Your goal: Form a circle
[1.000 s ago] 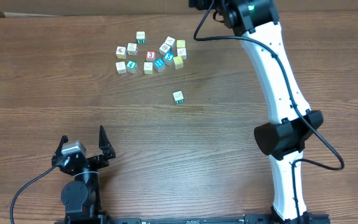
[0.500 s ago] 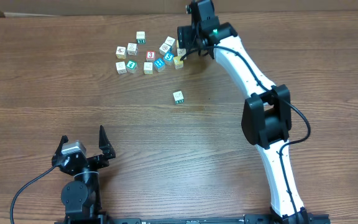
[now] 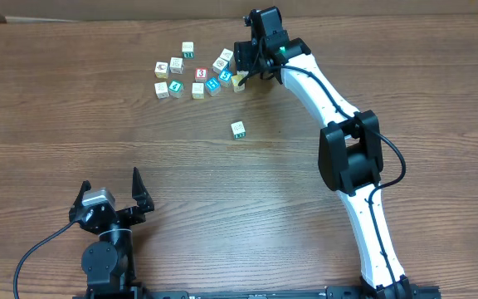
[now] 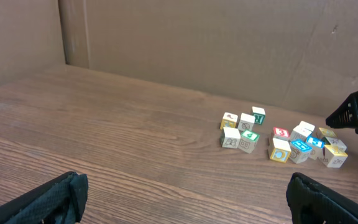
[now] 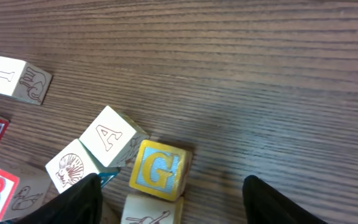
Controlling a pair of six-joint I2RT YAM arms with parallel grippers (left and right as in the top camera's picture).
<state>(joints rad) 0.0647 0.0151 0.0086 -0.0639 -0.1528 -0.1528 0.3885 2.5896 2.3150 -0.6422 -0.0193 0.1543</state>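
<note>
The yellow G cube lies beneath the right gripper (image 5: pixel 171 188), jaws released and straddling it.

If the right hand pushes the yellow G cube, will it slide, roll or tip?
The G cube looks rigid and flat-faced, so it probably slides rather than rolls. It appears to touch the A cube, so that would likely shift too.

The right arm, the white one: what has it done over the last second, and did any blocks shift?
The right tool swung in from beyond the far edge and came down over the right end of the block cluster, open on either side of the yellow G block. It grips nothing. The lone block, the other visible blocks and the open left tool stayed put.
</note>
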